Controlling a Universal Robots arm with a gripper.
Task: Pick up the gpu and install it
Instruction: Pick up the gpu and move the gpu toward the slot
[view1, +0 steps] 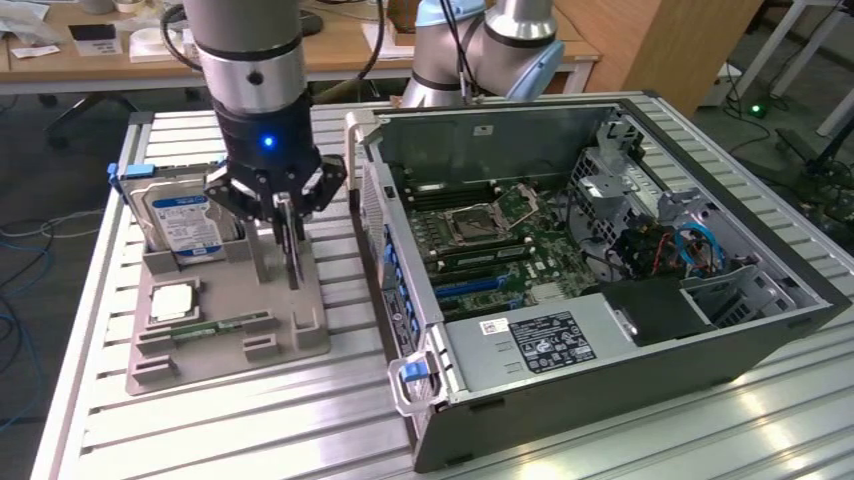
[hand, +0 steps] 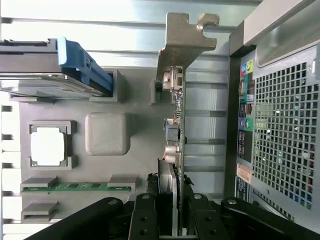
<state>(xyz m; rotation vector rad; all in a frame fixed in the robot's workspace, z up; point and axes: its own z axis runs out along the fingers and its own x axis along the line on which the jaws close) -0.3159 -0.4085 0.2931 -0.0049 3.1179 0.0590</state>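
Gpu (hand: 177, 115) hemmed in: hard drive (view1: 183, 225) near on exterior view's left, case wall (view1: 378, 215) just beside on its right. Case open-topped over motherboard (view1: 494, 240)

Labels on hard drive (view1: 180, 225), power supply (view1: 547, 340): print unreadable.

So the black gripper (view1: 284, 212) with the blue light is clamped on the thin flat dark gpu (view1: 292, 262), which stands upright on edge over the grey plastic parts tray (view1: 296, 338). A silver hard drive with blue label (view1: 180, 225) stands just beside it, and the open black computer case (view1: 534, 430) is on the exterior view's right.
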